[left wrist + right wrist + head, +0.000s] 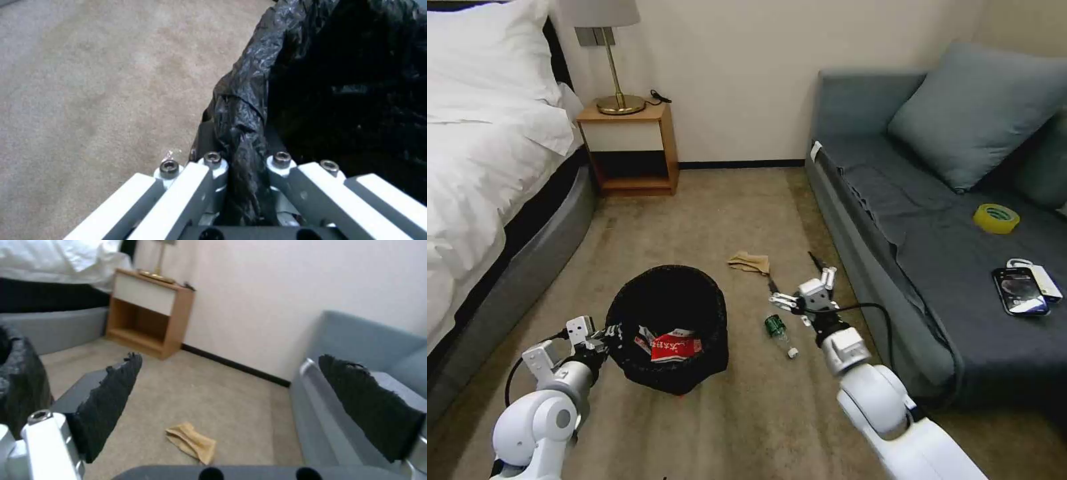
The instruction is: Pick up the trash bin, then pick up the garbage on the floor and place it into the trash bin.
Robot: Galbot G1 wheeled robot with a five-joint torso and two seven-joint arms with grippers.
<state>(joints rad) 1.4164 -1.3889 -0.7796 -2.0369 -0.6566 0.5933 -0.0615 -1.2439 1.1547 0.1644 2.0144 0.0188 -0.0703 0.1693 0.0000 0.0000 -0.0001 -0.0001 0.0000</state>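
The trash bin (694, 313), lined with a crinkly black bag, is held tilted above the carpet in front of me with a bit of red at its base. A red-and-white wrapper (675, 347) lies inside it. My left gripper (608, 333) is shut on the bin's near-left rim; the left wrist view shows the bag's edge (242, 133) pinched between the fingers (213, 166). My right gripper (793, 273) hangs open just right of the bin, above a small green bottle (775, 326) with a white cap. Crumpled tan paper (749, 262) (191, 441) lies farther off, beyond the open black pads (111, 400).
A bed (487, 173) runs along the left and a grey sofa (907, 240) along the right, close to my right arm. On the sofa lie a yellow tape roll (996, 218), a phone (1019, 291) and a charger. A nightstand (630, 150) with a lamp stands at the back wall.
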